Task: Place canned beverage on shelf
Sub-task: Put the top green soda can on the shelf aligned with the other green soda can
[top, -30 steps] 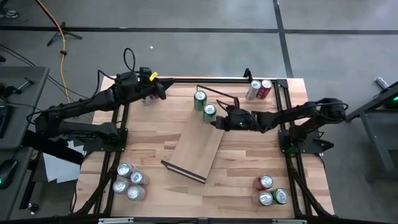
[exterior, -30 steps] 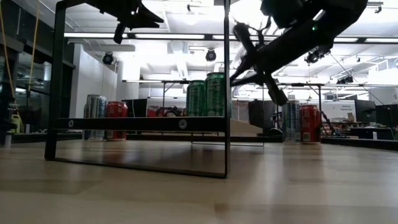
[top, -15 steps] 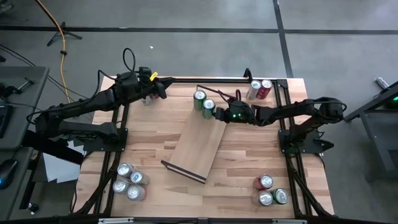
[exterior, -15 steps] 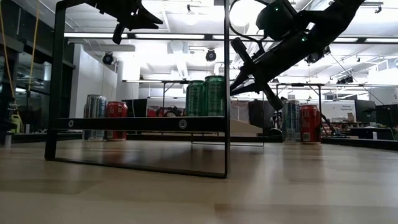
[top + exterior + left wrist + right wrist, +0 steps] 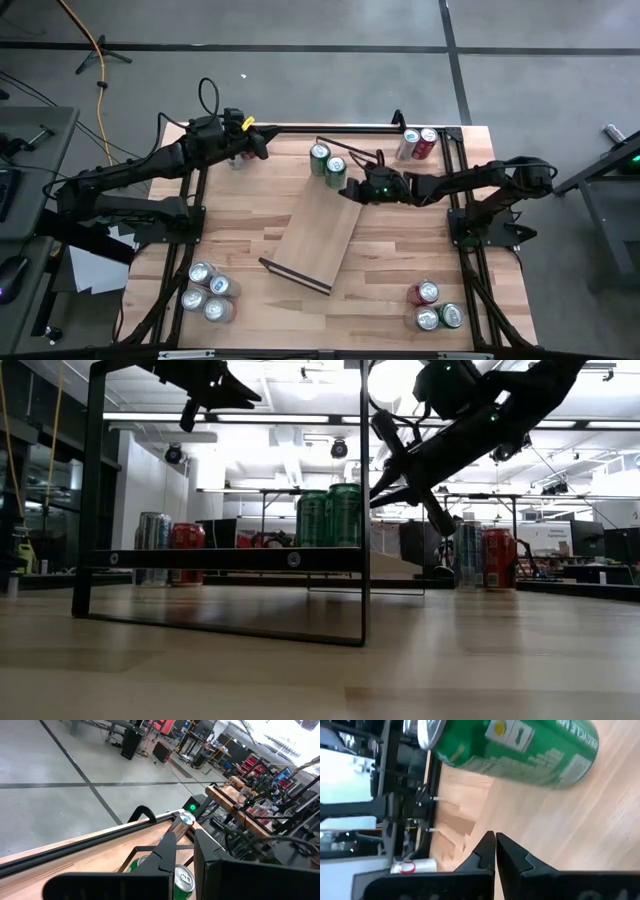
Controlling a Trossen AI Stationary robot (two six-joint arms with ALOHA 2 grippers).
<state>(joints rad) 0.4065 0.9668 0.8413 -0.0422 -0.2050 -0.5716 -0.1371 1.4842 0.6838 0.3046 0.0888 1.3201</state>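
The shelf, a light-wood board with dark end rails, lies slantwise mid-table. Its near edge faces the low view. Two green cans stand upright at its far end and rise above the board in the low view. My right gripper is shut, low, just on the near-right side of the nearer green can. A gap shows between its tips and the can. My left gripper waits raised at the far left, its fingers a narrow gap apart and holding nothing.
A silver can and a red can stand at the far right corner. Four cans cluster near left and three near right. The shelf's tall near rail stands upright. The tabletop is bare right of the shelf.
My right gripper, shut throughout, has swung a little toward the table's far edge beside the green cans. The nearer green can now stands slightly farther toward the far edge than a second ago, still upright.
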